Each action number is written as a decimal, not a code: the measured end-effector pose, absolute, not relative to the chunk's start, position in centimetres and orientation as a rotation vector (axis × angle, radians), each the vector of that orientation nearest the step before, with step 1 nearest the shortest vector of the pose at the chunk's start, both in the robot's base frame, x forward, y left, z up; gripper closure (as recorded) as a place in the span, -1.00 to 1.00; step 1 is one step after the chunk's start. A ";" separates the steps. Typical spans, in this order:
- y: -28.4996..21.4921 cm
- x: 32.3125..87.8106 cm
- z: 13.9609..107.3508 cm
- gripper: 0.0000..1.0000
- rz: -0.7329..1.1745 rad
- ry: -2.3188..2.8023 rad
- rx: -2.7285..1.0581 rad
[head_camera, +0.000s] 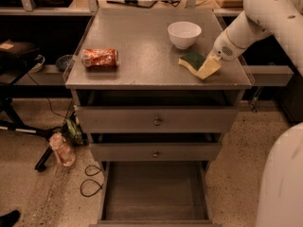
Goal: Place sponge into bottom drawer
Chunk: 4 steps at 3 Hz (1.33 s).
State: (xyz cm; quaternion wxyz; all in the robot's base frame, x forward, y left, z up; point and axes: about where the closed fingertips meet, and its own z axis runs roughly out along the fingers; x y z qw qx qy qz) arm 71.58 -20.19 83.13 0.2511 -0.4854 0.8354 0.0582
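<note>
The sponge (191, 60) lies on the grey cabinet top (142, 41) near its right front corner, green scrub side up with pale yellow foam showing along its front edge. My gripper (209, 68) comes in from the right on the white arm (246, 25) and sits low against the sponge's right side, touching or overlapping it. The bottom drawer (154, 190) is pulled out at the cabinet's foot, a wide flat grey tray with nothing in it.
A white bowl (184, 34) stands just behind the sponge. An orange-red can (99, 58) lies at the left of the top. Two upper drawers (157, 121) with round knobs sit slightly ajar. A bottle (62, 149) and cables lie on the floor at left.
</note>
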 end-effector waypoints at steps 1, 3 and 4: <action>-20.2 71.6 83.1 0.78 0.158 2.273 -1.321; -19.8 71.7 83.1 1.00 0.165 2.268 -1.327; -19.4 71.6 84.2 1.00 0.217 2.216 -1.372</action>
